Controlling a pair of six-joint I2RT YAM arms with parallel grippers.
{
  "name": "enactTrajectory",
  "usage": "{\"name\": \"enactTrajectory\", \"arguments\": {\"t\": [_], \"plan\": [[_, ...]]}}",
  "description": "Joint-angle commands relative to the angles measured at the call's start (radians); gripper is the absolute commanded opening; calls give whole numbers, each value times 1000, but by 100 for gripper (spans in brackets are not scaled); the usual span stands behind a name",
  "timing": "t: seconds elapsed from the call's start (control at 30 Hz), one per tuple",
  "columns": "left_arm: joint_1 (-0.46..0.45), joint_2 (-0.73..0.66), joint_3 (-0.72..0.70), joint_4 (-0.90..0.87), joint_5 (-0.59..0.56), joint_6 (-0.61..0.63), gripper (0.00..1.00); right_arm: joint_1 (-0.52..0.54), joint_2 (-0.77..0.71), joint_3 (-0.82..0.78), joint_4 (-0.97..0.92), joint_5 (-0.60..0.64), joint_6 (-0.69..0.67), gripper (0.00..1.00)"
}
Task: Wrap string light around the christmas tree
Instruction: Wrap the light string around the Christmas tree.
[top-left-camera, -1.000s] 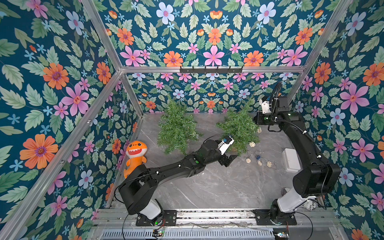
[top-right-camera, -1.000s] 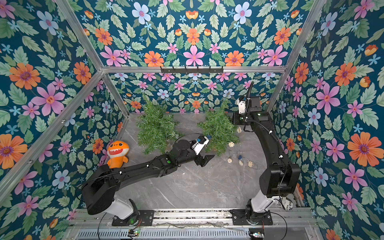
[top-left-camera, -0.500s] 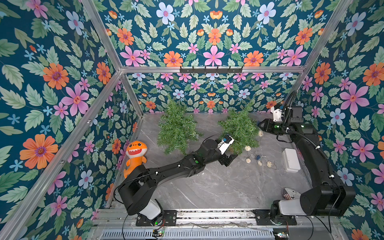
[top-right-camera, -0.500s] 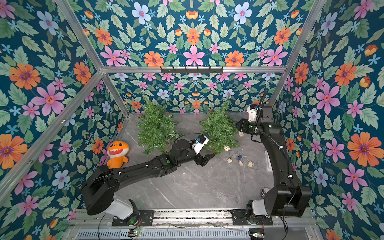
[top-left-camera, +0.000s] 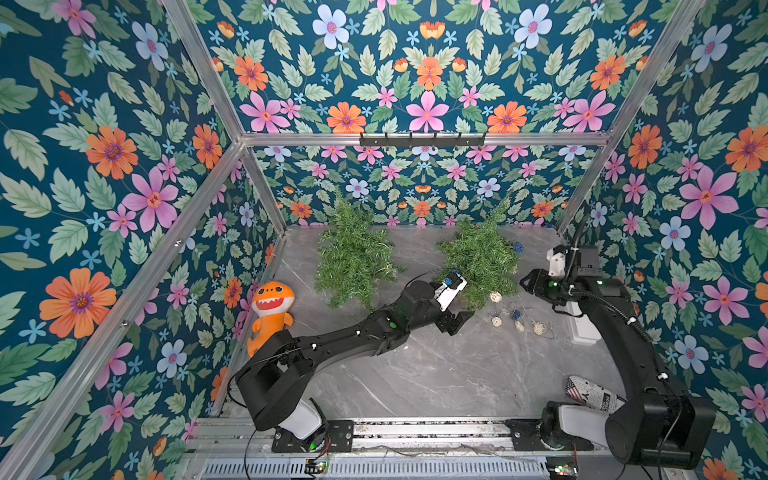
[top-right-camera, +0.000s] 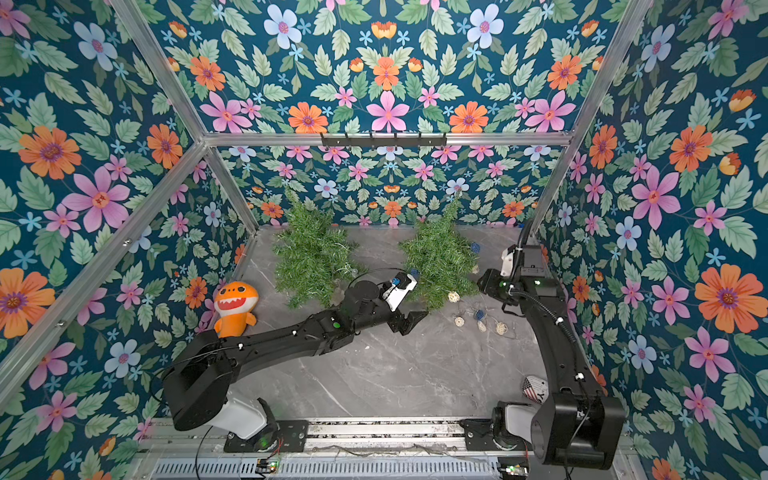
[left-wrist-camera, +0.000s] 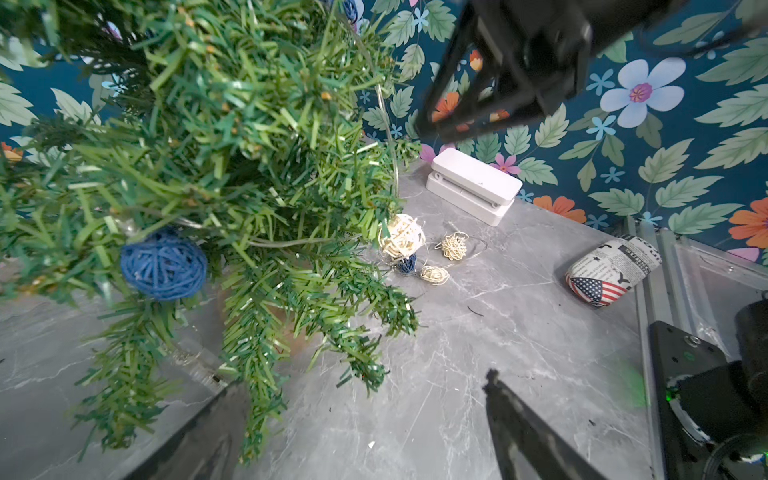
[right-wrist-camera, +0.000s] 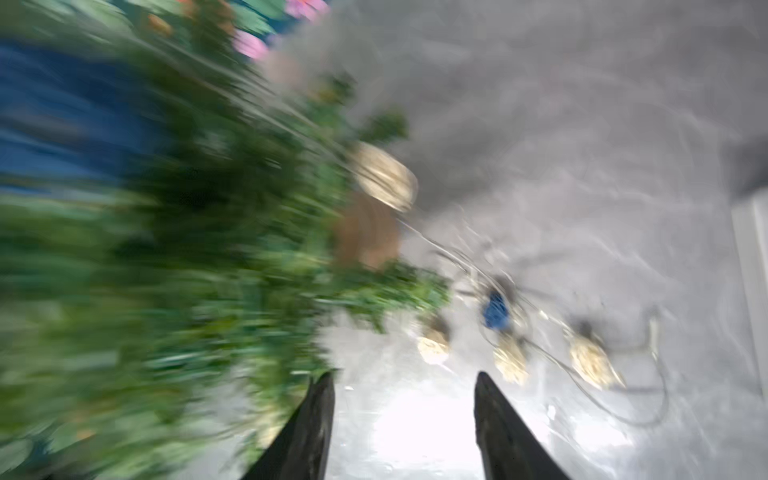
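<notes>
Your left gripper (left-wrist-camera: 361, 380) has its fingers spread wide with nothing between them, well above the table beside the christmas tree (left-wrist-camera: 216, 137). Your right gripper (right-wrist-camera: 404, 376) stands parted too, empty — though that wrist view is blurred. The string light (left-wrist-camera: 401, 239) sits partly in the tree, one blue ball (left-wrist-camera: 164, 266) hanging among the branches; the rest lies loose on the table (left-wrist-camera: 498, 332) just beside it, near both grippers.
</notes>
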Motion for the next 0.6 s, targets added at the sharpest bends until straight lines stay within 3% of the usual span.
{"name": "enactTrajectory", "arguments": {"t": [0.0,0.33,0.47,0.57], "plan": [[-1,14,15,10,1,14,90,-11,23,-77,93,104,70,54],[-2,-4,-26,37,-21,-12,89,-24,184,-151,244,110,122,53],[0,-23,-31,25,-41,-8,89,-24,241,-133,303,109,135,46],[0,-38,-35,19,-54,-7,89,-24,269,-120,294,139,120,34]]}}
